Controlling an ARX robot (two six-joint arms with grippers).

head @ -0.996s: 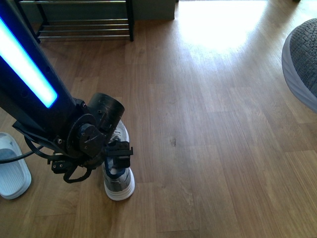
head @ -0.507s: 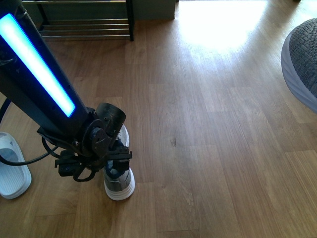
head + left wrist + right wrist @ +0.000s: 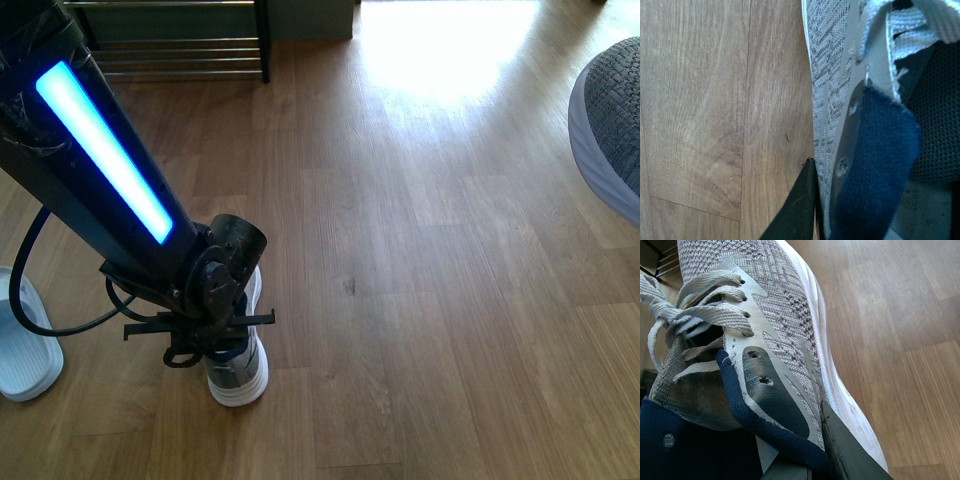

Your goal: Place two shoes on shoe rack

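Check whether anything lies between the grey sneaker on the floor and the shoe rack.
Nothing visible does. Bare wooden floor runs from the grey sneaker to the shoe rack; the pale slide lies off to one side, and only the left arm reaches across above.

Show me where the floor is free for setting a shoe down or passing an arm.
Free: the broad wooden floor between the floor sneaker and the raised sneaker, up to the shoe rack, whose visible rods hold nothing. Crowded: the near left, where the left gripper sits at the floor sneaker, with a slide further left.
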